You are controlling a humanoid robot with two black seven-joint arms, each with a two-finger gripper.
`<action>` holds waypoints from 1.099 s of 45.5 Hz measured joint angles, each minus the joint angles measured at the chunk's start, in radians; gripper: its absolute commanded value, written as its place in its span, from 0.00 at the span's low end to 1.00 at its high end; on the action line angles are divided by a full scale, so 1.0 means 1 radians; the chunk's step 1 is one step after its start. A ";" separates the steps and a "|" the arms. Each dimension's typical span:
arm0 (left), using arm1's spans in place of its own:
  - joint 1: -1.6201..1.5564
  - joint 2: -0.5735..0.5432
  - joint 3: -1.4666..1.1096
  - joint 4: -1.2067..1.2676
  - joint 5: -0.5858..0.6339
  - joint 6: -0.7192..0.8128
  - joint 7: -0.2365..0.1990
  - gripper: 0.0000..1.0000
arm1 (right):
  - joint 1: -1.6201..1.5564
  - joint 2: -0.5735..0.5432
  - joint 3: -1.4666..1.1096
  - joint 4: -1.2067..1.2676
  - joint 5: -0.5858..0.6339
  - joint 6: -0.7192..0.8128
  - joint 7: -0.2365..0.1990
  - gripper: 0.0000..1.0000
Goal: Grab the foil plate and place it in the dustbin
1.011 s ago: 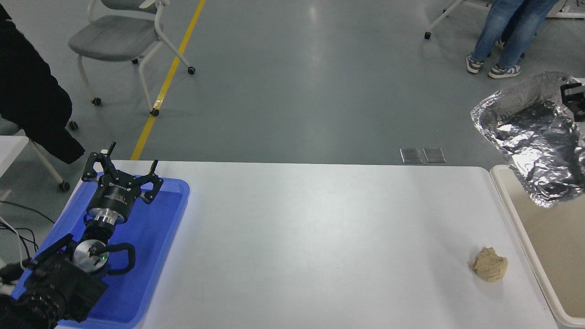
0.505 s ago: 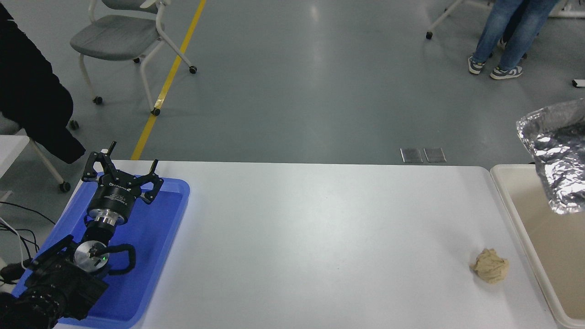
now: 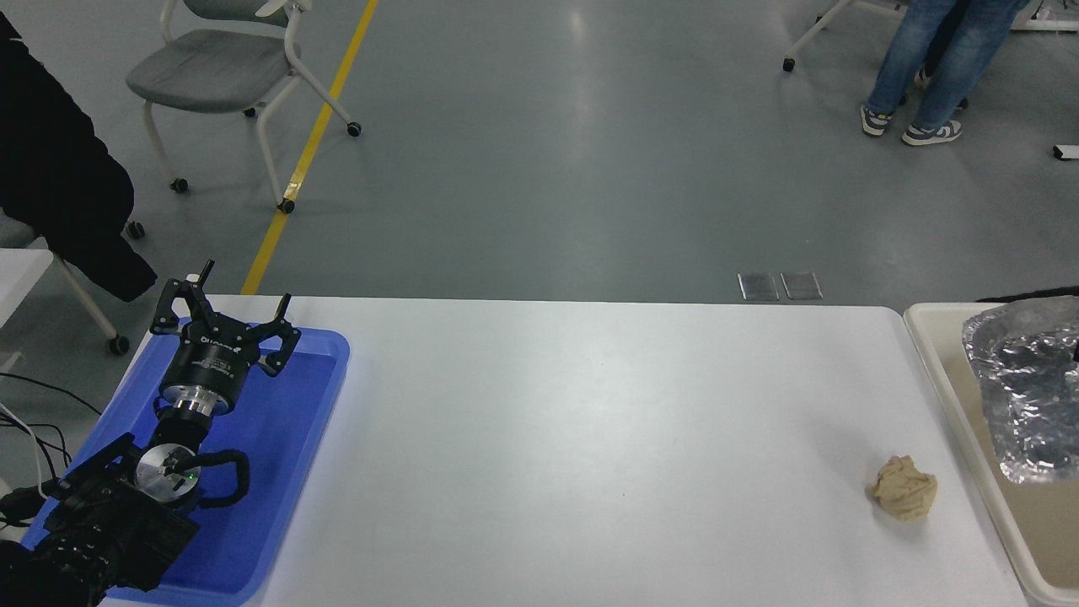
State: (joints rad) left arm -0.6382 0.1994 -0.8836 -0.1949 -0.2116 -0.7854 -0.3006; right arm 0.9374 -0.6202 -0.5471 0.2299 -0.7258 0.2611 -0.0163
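Note:
The foil plate [image 3: 1027,389], crinkled silver and slightly blurred, is at the far right edge, inside the outline of the cream dustbin [image 3: 944,384]. I cannot tell whether it rests on the bin's floor or is still in the air. No right gripper shows on it; only a thin dark strip runs along the foil's top edge. My left gripper [image 3: 224,314] is parked at the lower left over the blue tray [image 3: 287,472], fingers spread open and holding nothing.
A crumpled tan paper ball [image 3: 904,486] lies on the white table [image 3: 590,438] near the dustbin's left rim. A grey wheeled chair [image 3: 223,72] and a person's legs in jeans [image 3: 927,67] are on the floor beyond the table.
The foil plate has moved right and dropped from above the dustbin's far corner down into the bin's outline. The right gripper, seen at the right edge 1.0 s ago, has left view.

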 measured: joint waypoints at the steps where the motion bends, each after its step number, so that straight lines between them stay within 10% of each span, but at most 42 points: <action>1: 0.000 0.000 0.000 0.000 0.000 0.000 0.000 1.00 | -0.006 0.003 0.001 -0.003 0.000 -0.005 0.000 0.00; 5: 0.000 0.000 0.000 0.000 0.000 0.000 0.000 1.00 | -0.026 0.014 0.005 -0.013 0.000 -0.026 0.000 0.13; 8: 0.000 0.000 0.000 0.000 0.000 0.000 0.000 1.00 | -0.039 0.020 0.009 -0.019 0.000 -0.042 0.000 0.90; 9: 0.000 0.000 0.000 0.000 0.000 0.000 0.000 1.00 | -0.042 0.021 0.010 -0.020 0.000 -0.046 -0.001 1.00; 50: -0.001 -0.001 0.000 -0.001 0.000 0.000 0.000 1.00 | 0.205 -0.010 -0.065 0.186 -0.004 -0.001 -0.005 1.00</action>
State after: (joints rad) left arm -0.6397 0.1984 -0.8836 -0.1956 -0.2116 -0.7854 -0.3006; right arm 1.1425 -0.6298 -0.6125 0.4154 -0.7293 0.2605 -0.0209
